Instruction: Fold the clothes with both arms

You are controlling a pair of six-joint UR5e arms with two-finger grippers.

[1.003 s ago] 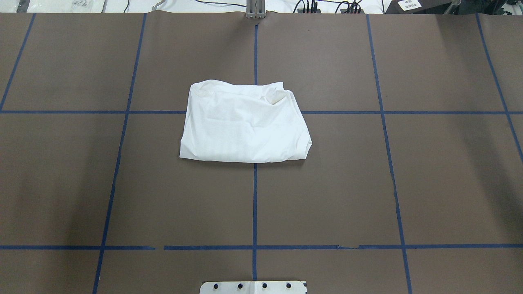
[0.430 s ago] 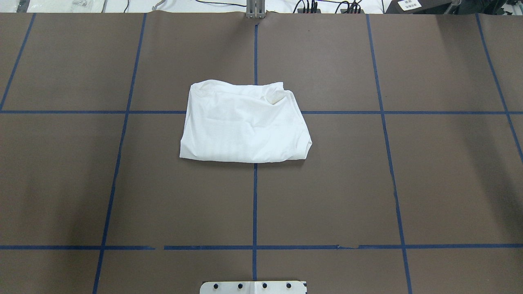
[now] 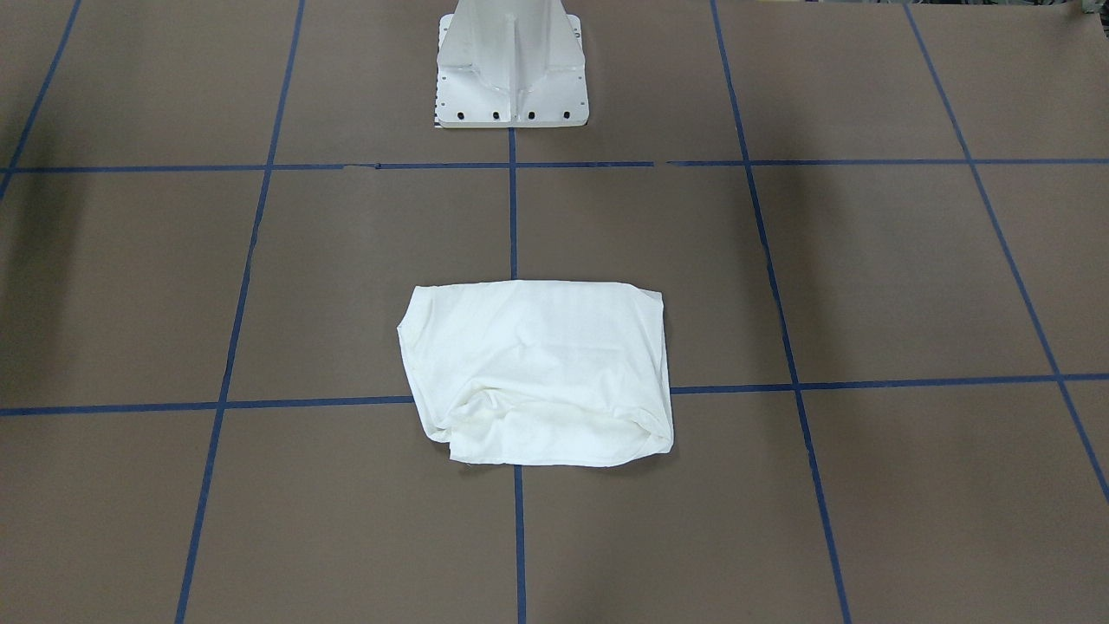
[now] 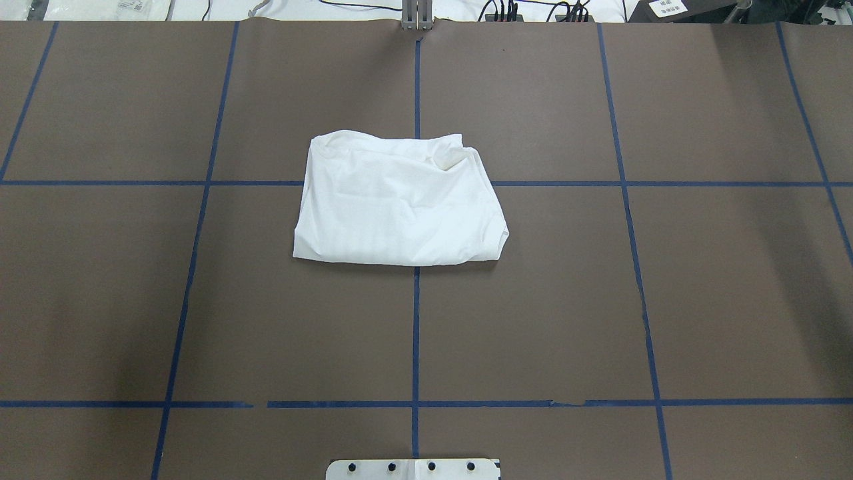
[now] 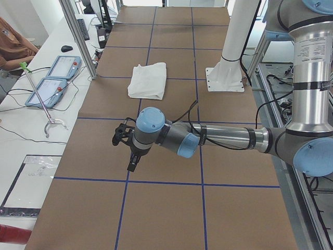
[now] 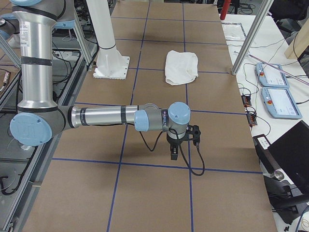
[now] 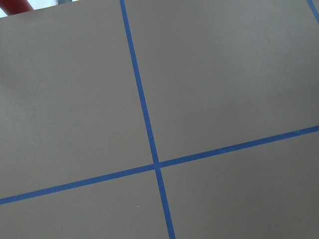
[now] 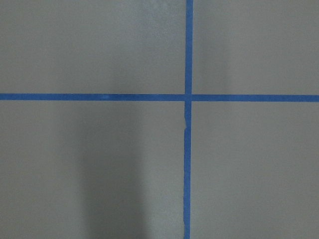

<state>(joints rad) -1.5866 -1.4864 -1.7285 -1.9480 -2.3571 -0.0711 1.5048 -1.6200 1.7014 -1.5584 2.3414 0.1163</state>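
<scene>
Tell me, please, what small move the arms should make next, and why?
Likely just draw both arms back to rest: the shirt lies folded in a compact rectangle, while the left arm and right arm hang well off to its sides.

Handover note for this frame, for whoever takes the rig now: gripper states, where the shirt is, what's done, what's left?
Left gripper: over bare table near the robot's left end, clear of the shirt; open or shut, cannot tell.
Right gripper: same at the opposite end; cannot tell.
T-shirt: mid-table, lying across the blue tape lines, nothing touching it.
Done: it is folded into a compact rectangle.
Left: probably little; the edge farthest from the robot looks bunched, so maybe a tidy-up.
</scene>
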